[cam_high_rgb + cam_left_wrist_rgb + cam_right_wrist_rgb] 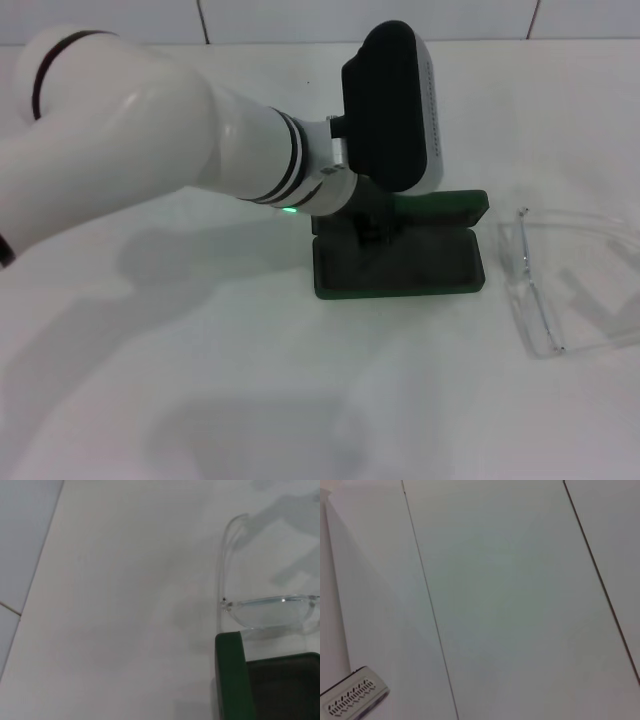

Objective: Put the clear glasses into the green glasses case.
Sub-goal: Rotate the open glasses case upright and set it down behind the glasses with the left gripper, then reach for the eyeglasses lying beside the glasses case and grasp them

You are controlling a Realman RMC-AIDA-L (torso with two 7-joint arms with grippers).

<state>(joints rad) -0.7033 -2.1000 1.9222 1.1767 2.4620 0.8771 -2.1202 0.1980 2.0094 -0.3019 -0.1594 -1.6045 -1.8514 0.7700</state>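
Transparent plastic wraparound glasses point(560, 290) lie outside the open dark green hinged case point(400, 265); left gripper's point(370, 225) grip cannot be told.

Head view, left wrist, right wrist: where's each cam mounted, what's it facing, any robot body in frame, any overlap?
Head view: on the head, looking down at the white table; the left arm covers part of the open dark green hinged case; transparent plastic wraparound glasses lie beside it.
Left wrist view: on the left wrist, facing the table; no fingers show.
Right wrist view: on the right wrist, facing white wall tiles.
Shared: head and left wrist both show case and glasses.
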